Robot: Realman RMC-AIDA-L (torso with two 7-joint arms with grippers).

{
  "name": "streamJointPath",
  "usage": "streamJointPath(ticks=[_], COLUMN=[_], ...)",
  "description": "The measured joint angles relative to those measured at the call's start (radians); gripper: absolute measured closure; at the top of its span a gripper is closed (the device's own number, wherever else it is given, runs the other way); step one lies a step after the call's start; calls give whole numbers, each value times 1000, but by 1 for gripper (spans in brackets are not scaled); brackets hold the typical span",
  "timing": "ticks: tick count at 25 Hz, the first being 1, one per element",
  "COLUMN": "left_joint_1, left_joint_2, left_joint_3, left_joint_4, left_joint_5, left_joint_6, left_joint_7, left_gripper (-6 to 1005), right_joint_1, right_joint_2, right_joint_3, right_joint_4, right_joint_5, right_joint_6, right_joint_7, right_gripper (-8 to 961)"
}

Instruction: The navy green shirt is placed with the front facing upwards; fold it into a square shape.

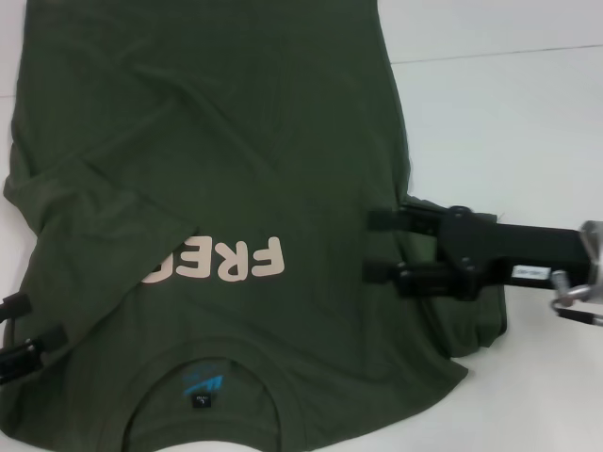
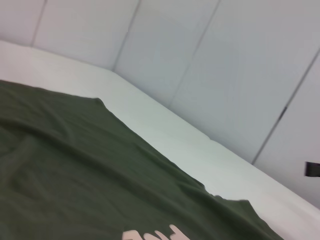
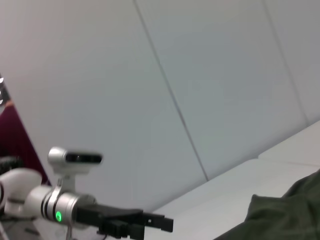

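The navy green shirt point(image 1: 236, 141) lies flat on the white table point(image 1: 509, 122), collar toward me and pink lettering point(image 1: 236, 261) face up. Its left sleeve is folded inward across the chest and covers the end of the lettering. My right gripper point(image 1: 379, 247) hovers open at the shirt's right side, its two black fingers spread over the cloth beside the lettering, with nothing between them. At the shirt's left edge my left gripper point(image 1: 42, 318) is open too, close to the folded sleeve. The left wrist view looks across the shirt point(image 2: 75, 175). The right wrist view shows a shirt corner point(image 3: 287, 215) and the left gripper point(image 3: 160, 225) farther off.
The white table extends to the right of the shirt and beyond its far hem point(image 2: 165, 125). Grey wall panels point(image 2: 225, 65) stand behind the table. The right sleeve point(image 1: 480, 325) lies bunched under the right arm.
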Motion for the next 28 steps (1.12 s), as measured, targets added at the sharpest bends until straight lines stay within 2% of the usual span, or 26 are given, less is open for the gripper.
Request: streamJointPath(ticks=[4,5,6,12,16,18,22,28], left_joint_1=[-2,-3,-6,-16,-16,-16,-17,-16], left_joint_2=[-1,-1,-1,-1,-1,-2,-3,-3], left_joint_3=[-10,-12,-14,-16,-18,-17,-18,-20], left_joint_4=[4,4,4,5,7,6,3,5], left_joint_5=[0,0,0,0,0,0,0,0], left_joint_6=[3,3,2,-5,-15,-17,-18,-29], left_joint_7=[2,3,4,9,12,13,17,31], left_gripper=[112,112,113,113,113,113,112,112], right_joint_1=[-36,-50,-50,-79,-92,-86,-62,20], right_joint_2=[-27,-49,-49,-118,-171,-180,-183,-193], right_joint_3=[26,57,57,250,269,272,278,276], right_joint_4=[-41,-52,-52,-41,-91,-155,-269,-294], right_joint_5=[-7,-6,-6,-24,-159,-272,-424,-607], right_joint_6=[-19,-33,-33,-98,-91,-99,-120,-130], right_joint_7=[177,275,275,603,867,965,1094,1168], right_gripper=[67,67,68,69,70,71,72,72])
